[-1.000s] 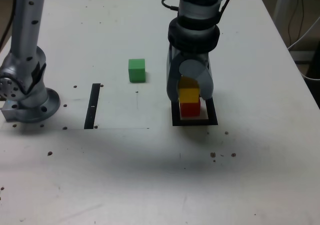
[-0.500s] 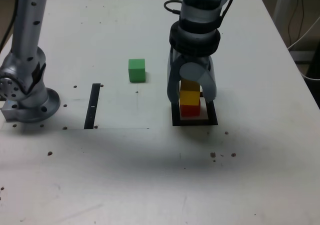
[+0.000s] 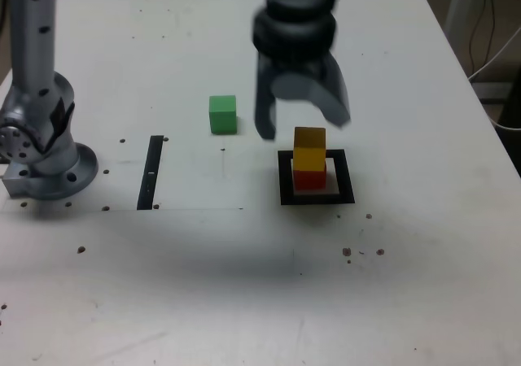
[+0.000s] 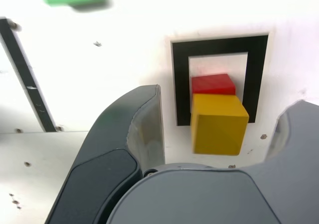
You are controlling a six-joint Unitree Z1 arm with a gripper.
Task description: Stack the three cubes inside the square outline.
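Cubes sat in two places on the white table (image 3: 407, 285). Nearest the exterior camera lay the square outline (image 3: 317, 197), a thick black frame, and inside it the red cube (image 3: 308, 179) rested on the white centre with the yellow cube (image 3: 309, 150) stacked directly on top of it. Just above and behind that stack hung the gripper (image 3: 301, 127), its two dark jaws spread wide with nothing between them, clear of the yellow cube. Toward the exterior view's left, a narrow black strip (image 3: 151, 172) lay well apart from the frame. Beyond it stood the green cube (image 3: 222, 114), alone on the table. The arm's grey base (image 3: 41, 150) stood at the exterior view's far left.
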